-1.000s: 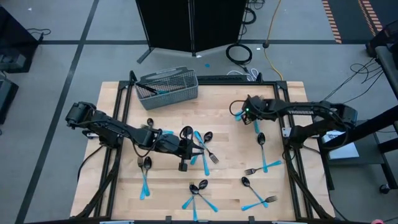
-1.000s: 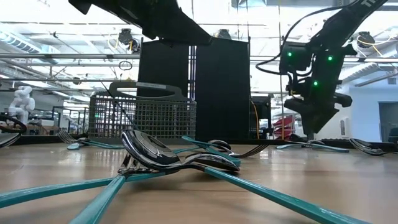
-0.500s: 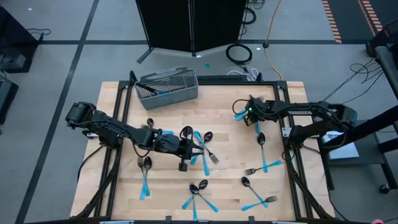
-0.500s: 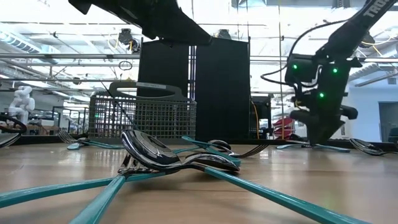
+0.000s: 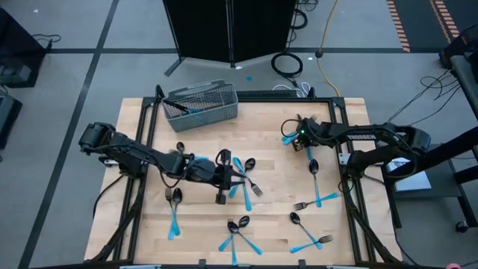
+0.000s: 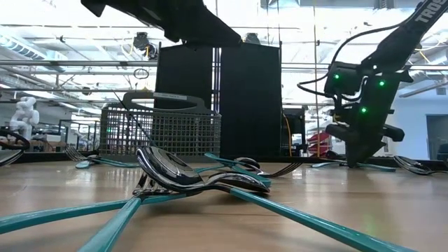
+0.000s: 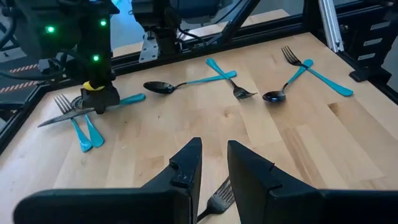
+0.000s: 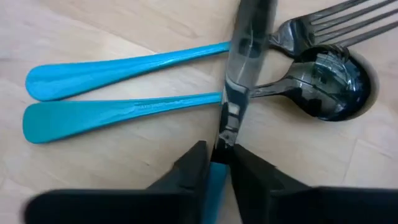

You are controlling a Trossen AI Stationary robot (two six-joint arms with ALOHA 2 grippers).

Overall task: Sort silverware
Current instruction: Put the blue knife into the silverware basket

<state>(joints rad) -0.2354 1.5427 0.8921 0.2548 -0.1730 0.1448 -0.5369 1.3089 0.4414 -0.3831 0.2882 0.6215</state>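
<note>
The right claw (image 8: 214,163) is down at the far right part of the desk (image 5: 272,149), and its two fingers are almost closed on the blue handle of a knife (image 8: 239,74). This knife lies across a fork (image 8: 137,59) and a spoon (image 8: 186,106), which rest side by side under its blade. The grip looks narrow and near the end of the handle, so I think the knife may turn or slip when it is lifted, and its blade could pull the fork or the spoon with it.

The left claw (image 7: 212,163) hangs over the middle of the desk, a little open, and seems to hold nothing. More cutlery is spread over the desk; the wire basket (image 5: 200,104) stands at the far edge
</note>
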